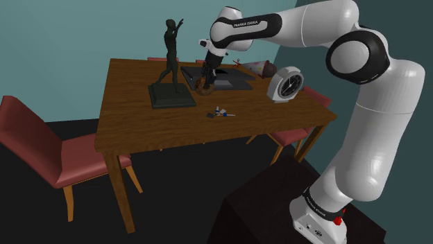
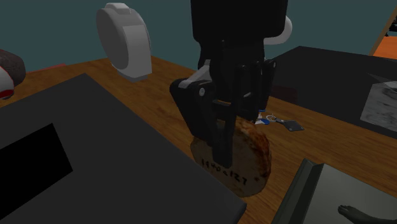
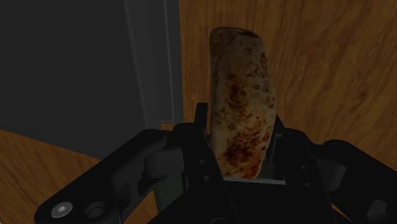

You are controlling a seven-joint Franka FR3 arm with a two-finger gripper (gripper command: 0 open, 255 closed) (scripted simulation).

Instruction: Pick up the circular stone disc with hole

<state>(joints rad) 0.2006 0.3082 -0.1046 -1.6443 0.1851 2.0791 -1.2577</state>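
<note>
The stone disc is mottled tan and brown and stands on edge between my fingers. My gripper is shut on it, clasping its two flat faces. Across the table, the second exterior view has the disc hanging under the black gripper, low over the wooden table; I cannot tell whether its lower edge touches the wood. From the shoulder camera, the gripper and disc are near the table's middle, beside a dark flat slab. The disc's hole is hidden.
A dark figurine on a dark base stands close to the gripper on the shoulder view's left. A white clock stands at the table's right. A small keyring-like object lies nearer the front edge. Red chairs flank the table.
</note>
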